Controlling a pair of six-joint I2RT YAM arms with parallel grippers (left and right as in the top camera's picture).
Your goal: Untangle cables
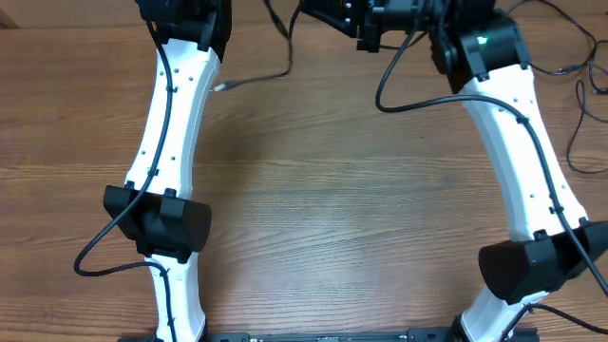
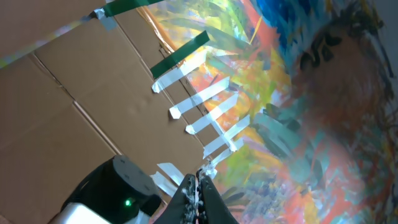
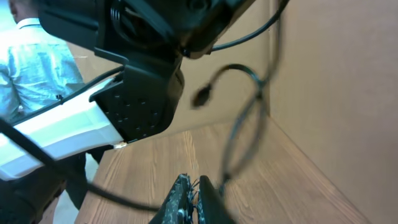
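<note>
Wood-grain table [image 1: 323,209], and a thin black cable [image 1: 256,76] trails in from its far edge, the small plug [image 1: 220,87] ending beside the left arm [image 1: 176,123]. The left gripper [image 2: 199,190] points up at cardboard [image 2: 62,93], jaws pressed together on the black cable. The right gripper [image 3: 190,194] is closed too. A looping cord [image 3: 239,134] hangs just beside its tips; I can't tell whether it touches them.
</note>
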